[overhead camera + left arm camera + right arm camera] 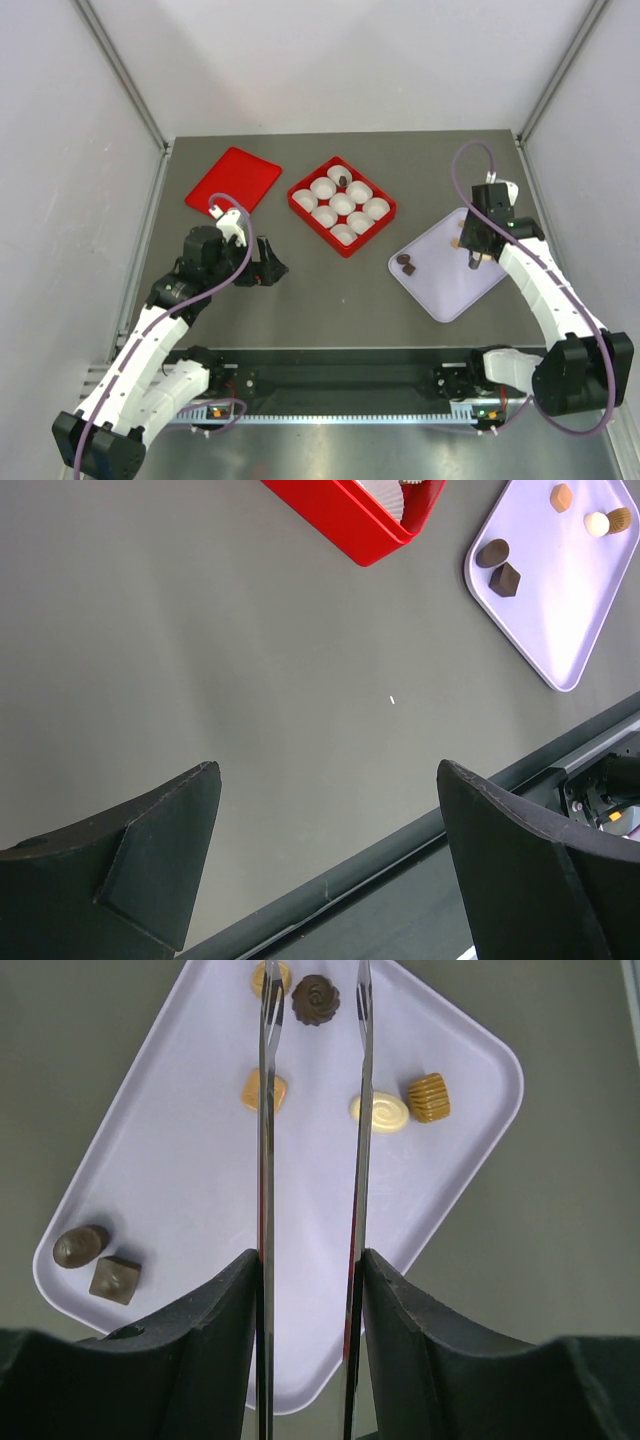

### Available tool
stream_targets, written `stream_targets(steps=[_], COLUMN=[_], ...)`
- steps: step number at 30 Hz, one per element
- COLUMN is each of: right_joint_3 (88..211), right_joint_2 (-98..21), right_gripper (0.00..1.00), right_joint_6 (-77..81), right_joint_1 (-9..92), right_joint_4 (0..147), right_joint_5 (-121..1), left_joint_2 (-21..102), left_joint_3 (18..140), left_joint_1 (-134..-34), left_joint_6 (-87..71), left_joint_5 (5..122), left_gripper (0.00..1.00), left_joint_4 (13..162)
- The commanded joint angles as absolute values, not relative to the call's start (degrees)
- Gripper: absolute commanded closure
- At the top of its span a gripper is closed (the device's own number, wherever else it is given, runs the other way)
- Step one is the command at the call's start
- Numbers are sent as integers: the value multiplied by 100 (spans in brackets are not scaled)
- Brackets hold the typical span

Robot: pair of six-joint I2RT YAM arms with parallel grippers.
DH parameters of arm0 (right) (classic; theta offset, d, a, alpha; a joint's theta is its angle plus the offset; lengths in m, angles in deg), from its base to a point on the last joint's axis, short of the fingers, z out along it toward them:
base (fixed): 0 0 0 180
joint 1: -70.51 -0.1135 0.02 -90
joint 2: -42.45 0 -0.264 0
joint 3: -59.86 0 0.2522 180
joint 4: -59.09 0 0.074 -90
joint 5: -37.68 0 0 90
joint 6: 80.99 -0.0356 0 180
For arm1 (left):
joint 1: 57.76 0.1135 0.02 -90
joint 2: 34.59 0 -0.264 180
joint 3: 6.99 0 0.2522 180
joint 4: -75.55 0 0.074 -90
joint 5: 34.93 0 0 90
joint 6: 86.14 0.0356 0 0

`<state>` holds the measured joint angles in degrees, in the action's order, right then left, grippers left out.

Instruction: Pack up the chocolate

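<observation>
Several chocolate pieces lie on a lavender tray (180, 1160): a dark swirl piece (315, 1000), a cream oval (379, 1112), a ribbed tan one (428, 1098), an orange square (263, 1090) and two dark ones (80, 1246) at the left corner. My right gripper (310, 1260) is shut on metal tongs (265, 1110). The tongs' blades stand apart, and their tips flank the dark swirl piece. One dark piece (341, 180) sits in a cup of the red box (300, 204). Left of that box, my left gripper (328, 770) hangs open over bare table.
The red box holds several white paper cups (343, 203). Its flat red lid (233, 180) lies at the back left. The tray (450, 280) lies at the right, with bare table under the left gripper.
</observation>
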<state>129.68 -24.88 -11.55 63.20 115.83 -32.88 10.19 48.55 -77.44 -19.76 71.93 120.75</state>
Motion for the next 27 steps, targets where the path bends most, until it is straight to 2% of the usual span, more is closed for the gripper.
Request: stream_targets(steps=[1, 27], right_joint_3=[12935, 12372], right_joint_2=[-2584, -2900], right_gripper=[57, 60], right_joint_6=[-1051, -1218], right_joint_1=[6401, 6928], right_joint_4=[11004, 10449], right_joint_5=[-3536, -3923], left_joint_2=[1006, 989], left_joint_3=[4834, 4834], left_joint_1=[-7771, -7771], left_joint_6=[-1935, -1935], left_joint_5=[7212, 7203], left_gripper=[6, 6], left_joint_4=[11823, 11814])
